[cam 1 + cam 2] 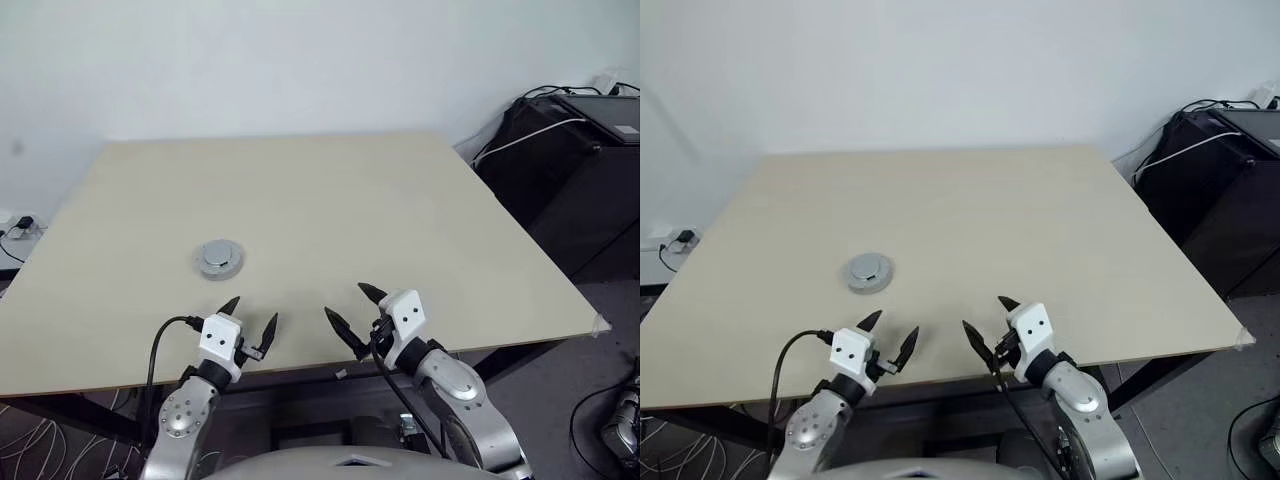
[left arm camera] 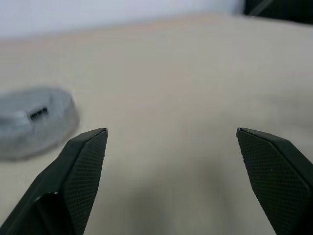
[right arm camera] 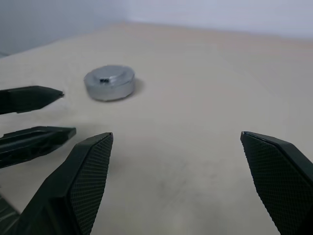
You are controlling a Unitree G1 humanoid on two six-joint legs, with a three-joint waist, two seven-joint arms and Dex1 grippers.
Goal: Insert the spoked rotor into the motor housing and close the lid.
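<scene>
On the pale tabletop (image 1: pixel 330 200), left eye view: one round grey-silver assembly sits at about 9 o'clock from the tabletop's middle, the lid (image 1: pixel 219 258) on top with a small dark spot at its centre. The motor housing and spoked rotor can't be made out apart from it. Left pincer (image 1: pixel 250 318) hovers over the near edge at 6 o'clock from the lid, near but not touching, black fingers spread, empty. Right pincer (image 1: pixel 354 308) sits at about 4 o'clock from the lid, well apart from it, also spread and empty, tips angled toward the left. Dark equipment with cables (image 1: pixel 570 150) stands off the tabletop at 2 o'clock.

Right eye view: same layout. Lid (image 1: pixel 870 271) alone on the bare surface, both pincers side by side above the near edge, the two close to each other but apart.

Left wrist view: two black textured fingertips (image 2: pixel 83 166) stand wide apart with bare tabletop between them. The lid (image 2: pixel 34 120) shows blurred, beyond and outside the one fingertip, not between them, with a small dark slot on its top face.

Right wrist view: own fingers (image 3: pixel 88 171) spread wide, nothing between. Lid (image 3: pixel 109 82) stands farther off on the tabletop, upright, flat top, dark notch near its centre. The left pincer's two pointed tips (image 3: pixel 36 115) come in from the side, apart from each other, short of the lid.
</scene>
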